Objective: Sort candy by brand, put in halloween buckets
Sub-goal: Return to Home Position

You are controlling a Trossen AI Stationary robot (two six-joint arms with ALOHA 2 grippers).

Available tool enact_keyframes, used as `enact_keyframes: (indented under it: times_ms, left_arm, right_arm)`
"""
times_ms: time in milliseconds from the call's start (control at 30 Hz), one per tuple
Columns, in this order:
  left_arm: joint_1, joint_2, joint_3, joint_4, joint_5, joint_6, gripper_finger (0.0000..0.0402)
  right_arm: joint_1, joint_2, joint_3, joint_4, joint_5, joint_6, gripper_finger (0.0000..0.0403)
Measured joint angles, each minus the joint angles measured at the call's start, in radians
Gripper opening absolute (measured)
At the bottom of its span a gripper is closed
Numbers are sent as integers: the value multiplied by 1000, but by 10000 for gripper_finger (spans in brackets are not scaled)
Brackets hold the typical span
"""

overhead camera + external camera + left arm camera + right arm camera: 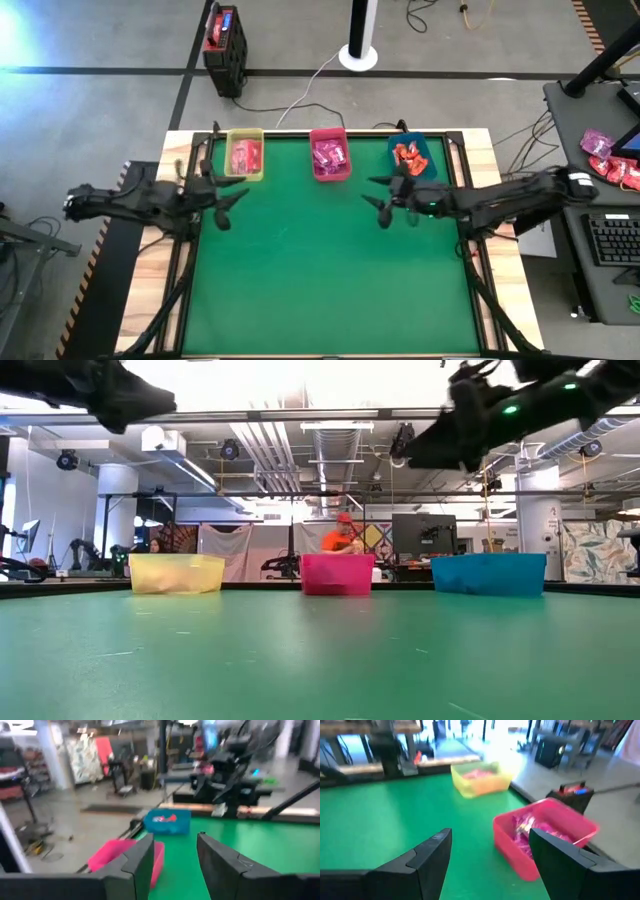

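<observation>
Three bins stand in a row along the far edge of the green mat. The yellow-green bin [245, 154] holds pink-red candy. The pink bin [330, 153] holds magenta packets [532, 829]. The blue bin [411, 156] holds orange-red packets [161, 818]. My left gripper [232, 203] hovers open above the mat, just near of the yellow-green bin, with nothing between its fingers [175, 837]. My right gripper [378, 196] hovers open between the pink and blue bins, slightly nearer, and is also empty [490, 832]. Both arms are raised high in the low view.
A black-and-red box [224, 40] sits on the floor beyond the far-left corner, and a white post base [358, 50] stands beyond the far edge. A desk at the right carries more packets [610, 165] and a keyboard [610, 238]. A person in orange [343, 536] shows far behind.
</observation>
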Motion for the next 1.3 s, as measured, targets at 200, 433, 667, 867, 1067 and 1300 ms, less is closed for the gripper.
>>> enact_keyframes:
  times_ms: [200,433,667,867,1067,1300]
  left_arm:
    - [7,-174,-81,-9,31,37,116]
    - [8,-321,-184,29,147,49,114]
    - [7,-319,-295,185,293,9,114]
    - [7,-317,-351,247,303,14,113]
    - [8,-314,-352,232,199,31,113]
    - [8,-292,-345,172,67,32,113]
  right_arm:
    - [-3,-270,-163,6,-22,-7,256]
    - [5,-534,-365,119,-107,39,254]
    - [25,-782,-458,12,-165,58,235]
    - [89,-922,-459,-18,-265,-46,207]
    - [139,-1023,-460,-57,-281,-183,180]
    - [142,-1024,-460,-46,-305,-313,156]
